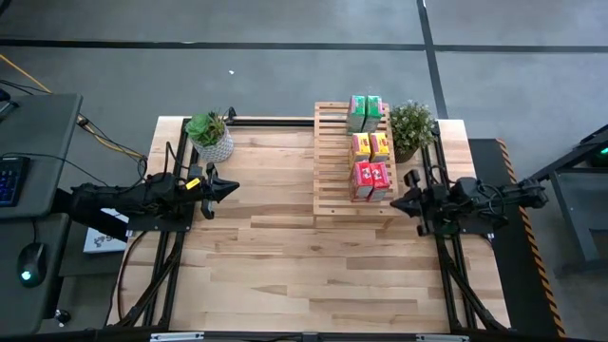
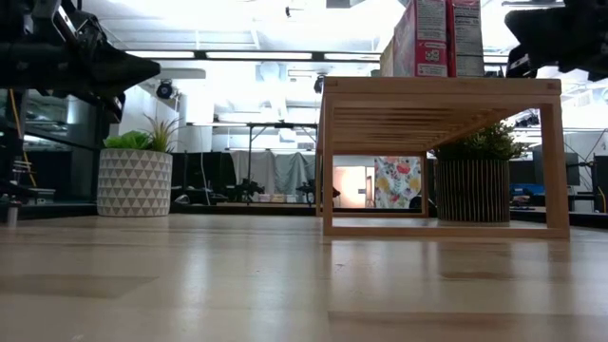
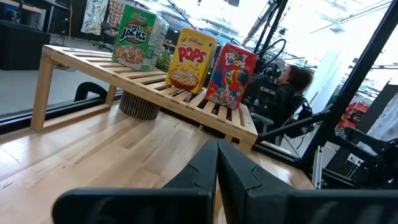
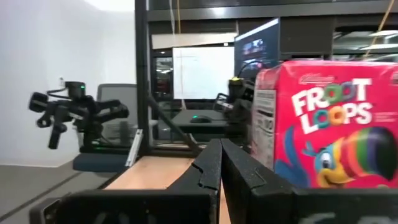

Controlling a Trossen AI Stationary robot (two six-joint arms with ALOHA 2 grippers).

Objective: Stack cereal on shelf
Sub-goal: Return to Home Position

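The light wooden slatted shelf (image 1: 351, 161) stands on the table's far right part. On its top stand the cereal boxes in a row: green (image 1: 365, 111), yellow (image 1: 370, 145), red (image 1: 371, 180). The left wrist view shows green (image 3: 138, 37), yellow (image 3: 191, 60) and red (image 3: 230, 73) boxes upright on the slats. My left gripper (image 1: 231, 190) hovers shut over the table's left part, pointing toward the shelf. My right gripper (image 1: 395, 201) hovers shut by the shelf's near right corner, beside the red box (image 4: 336, 124).
A green plant in a white pot (image 1: 211, 136) stands at the far left corner. Another plant in a dark ribbed pot (image 1: 410, 128) stands right of the shelf at the far edge. Bare tabletop (image 1: 304, 275) stretches across the near half.
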